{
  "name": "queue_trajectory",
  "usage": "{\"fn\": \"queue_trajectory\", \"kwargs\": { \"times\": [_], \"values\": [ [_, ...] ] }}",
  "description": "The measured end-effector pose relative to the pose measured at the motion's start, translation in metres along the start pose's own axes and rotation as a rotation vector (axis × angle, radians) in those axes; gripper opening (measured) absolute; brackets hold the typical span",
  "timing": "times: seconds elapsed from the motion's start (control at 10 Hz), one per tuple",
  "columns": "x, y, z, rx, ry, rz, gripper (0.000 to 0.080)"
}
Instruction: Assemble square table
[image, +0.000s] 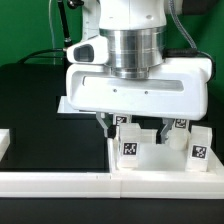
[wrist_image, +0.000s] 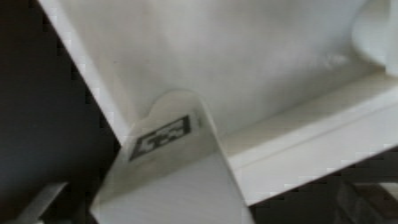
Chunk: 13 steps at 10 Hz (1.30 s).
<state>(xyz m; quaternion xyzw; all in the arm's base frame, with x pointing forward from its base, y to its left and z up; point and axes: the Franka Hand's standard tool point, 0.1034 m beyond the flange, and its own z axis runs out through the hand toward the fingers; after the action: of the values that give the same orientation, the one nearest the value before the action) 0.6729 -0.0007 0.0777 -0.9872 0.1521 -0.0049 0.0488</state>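
The white square tabletop (image: 150, 168) lies at the exterior view's lower right, with several short white tagged legs standing on or by it. One leg (image: 130, 148) stands under my hand and two more (image: 197, 152) (image: 180, 130) stand to its right. My gripper (image: 133, 130) hangs low over the tabletop, its fingers spread on either side of the first leg. In the wrist view that leg (wrist_image: 164, 150) rises towards the camera between my gripper (wrist_image: 199, 206), with a gap at each finger. The tabletop (wrist_image: 231, 50) and its raised rim (wrist_image: 311, 125) lie behind.
A long white border rail (image: 55, 182) runs along the front of the black table. Another white piece (image: 3, 145) sits at the exterior view's left edge. My wide hand housing (image: 140, 92) hides the middle of the scene.
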Motion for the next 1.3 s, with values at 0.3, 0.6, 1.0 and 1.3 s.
{"fn": "queue_trajectory", "kwargs": {
  "times": [0.3, 0.6, 1.0, 1.3],
  "values": [
    [0.0000, 0.0073, 0.0002, 0.001, -0.001, -0.094, 0.0650],
    [0.0000, 0.0077, 0.0006, 0.002, -0.001, -0.015, 0.0374],
    [0.0001, 0.0105, 0.0025, -0.011, 0.001, 0.398, 0.0294],
    [-0.0007, 0.0091, -0.0002, 0.026, -0.033, 1.108, 0.0293]
  ]
}}
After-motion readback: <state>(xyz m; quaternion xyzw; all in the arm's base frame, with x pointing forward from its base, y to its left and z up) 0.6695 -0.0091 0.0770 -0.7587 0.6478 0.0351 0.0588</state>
